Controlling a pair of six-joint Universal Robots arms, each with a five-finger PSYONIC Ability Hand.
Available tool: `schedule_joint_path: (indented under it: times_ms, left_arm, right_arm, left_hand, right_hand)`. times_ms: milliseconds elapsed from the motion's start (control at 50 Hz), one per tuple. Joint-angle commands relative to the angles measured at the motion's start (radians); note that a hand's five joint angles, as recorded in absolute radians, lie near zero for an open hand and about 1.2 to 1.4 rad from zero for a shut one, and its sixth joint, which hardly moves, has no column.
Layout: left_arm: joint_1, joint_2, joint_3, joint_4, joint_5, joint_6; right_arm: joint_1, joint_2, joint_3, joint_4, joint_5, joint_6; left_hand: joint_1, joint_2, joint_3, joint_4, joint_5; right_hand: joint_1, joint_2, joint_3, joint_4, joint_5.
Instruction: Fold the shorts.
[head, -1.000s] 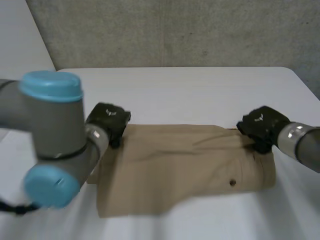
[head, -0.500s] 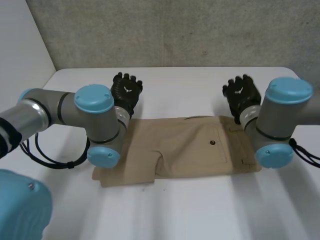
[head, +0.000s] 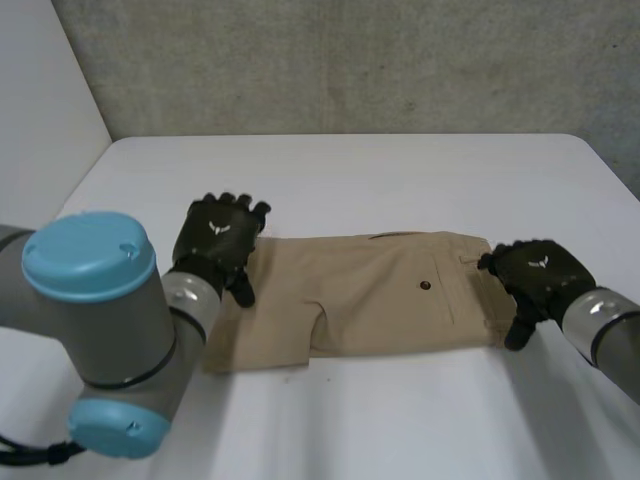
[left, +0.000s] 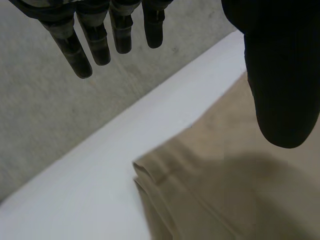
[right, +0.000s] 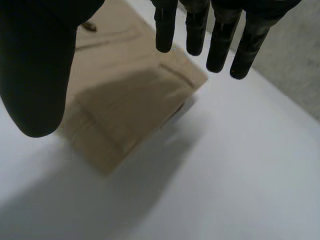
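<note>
Two hands, fingers straight, gripping nothing: left hand (head: 220, 240) at the leg end, right hand (head: 535, 275) at the waistband end of the tan shorts (head: 380, 295) lying flat on the desk (head: 400, 170), long axis running hand to hand.

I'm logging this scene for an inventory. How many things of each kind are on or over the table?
tan cloth shorts: 1
black robot hands: 2, the left hand and the right hand, both open
white table: 1
Total: 4
</note>
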Motion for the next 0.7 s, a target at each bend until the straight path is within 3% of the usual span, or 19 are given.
schedule_joint_path:
  times_ms: [20,60,100,120,300,480,540,600,640,700]
  left_arm:
    - [-0.006,-0.010,-0.031,0.000,-0.002,-0.015]
    - [-0.006,-0.015,-0.033,0.000,-0.002,-0.015]
    - [-0.006,-0.015,-0.034,0.000,-0.003,-0.015]
    - [-0.006,-0.015,-0.034,0.000,-0.002,-0.015]
    - [-0.002,0.005,-0.051,-0.001,-0.003,-0.014]
    - [0.023,0.075,-0.091,-0.029,-0.002,-0.015]
    - [0.027,0.079,-0.096,-0.029,-0.002,-0.015]
    - [0.026,0.079,-0.099,-0.029,-0.002,-0.017]
    - [0.023,0.077,-0.102,-0.029,-0.003,-0.017]
    - [0.021,0.077,-0.117,-0.029,-0.002,-0.017]
  right_arm:
    - [-0.028,0.088,0.021,-0.078,-0.050,0.000]
    - [-0.030,0.113,0.013,-0.089,-0.051,0.000]
    - [-0.033,0.133,0.004,-0.097,-0.048,-0.001]
    - [-0.037,0.136,0.001,-0.100,-0.047,-0.001]
    - [-0.149,0.099,-0.028,-0.083,-0.028,-0.003]
    - [-0.278,0.018,-0.044,0.058,-0.056,-0.127]
    - [-0.242,0.016,-0.031,0.065,-0.076,-0.127]
    - [-0.202,0.021,-0.025,0.054,-0.102,-0.124]
    - [-0.185,0.023,-0.007,0.031,-0.142,-0.124]
    - [-0.186,0.023,0.027,0.003,-0.201,-0.124]
  left_hand:
    - [-0.017,-0.026,-0.039,-0.030,-0.047]
    - [-0.017,-0.026,-0.039,-0.030,-0.047]
    - [-0.017,-0.026,-0.039,-0.030,-0.047]
    - [-0.017,-0.026,-0.039,-0.030,-0.047]
    - [-0.017,-0.026,-0.039,-0.030,-0.047]
    - [-0.017,-0.026,-0.039,-0.030,-0.047]
    - [-0.017,-0.026,-0.039,-0.030,-0.047]
    - [-0.017,-0.026,-0.039,-0.030,-0.047]
    - [-0.017,-0.026,-0.039,-0.030,-0.047]
    - [-0.017,-0.026,-0.039,-0.030,-0.047]
  right_hand:
    - [0.416,0.364,0.363,0.372,0.366]
    - [0.639,0.587,0.586,0.595,0.589]
    - [1.091,1.038,1.037,1.046,1.041]
    - [1.141,1.089,1.087,1.097,1.091]
    - [1.142,1.089,1.088,1.097,1.092]
    - [1.142,1.089,1.088,1.097,1.092]
    - [0.557,0.504,0.503,0.513,0.507]
    - [0.491,0.439,0.438,0.447,0.441]
    - [0.306,0.254,0.253,0.262,0.256]
    - [0.282,0.230,0.229,0.238,0.232]
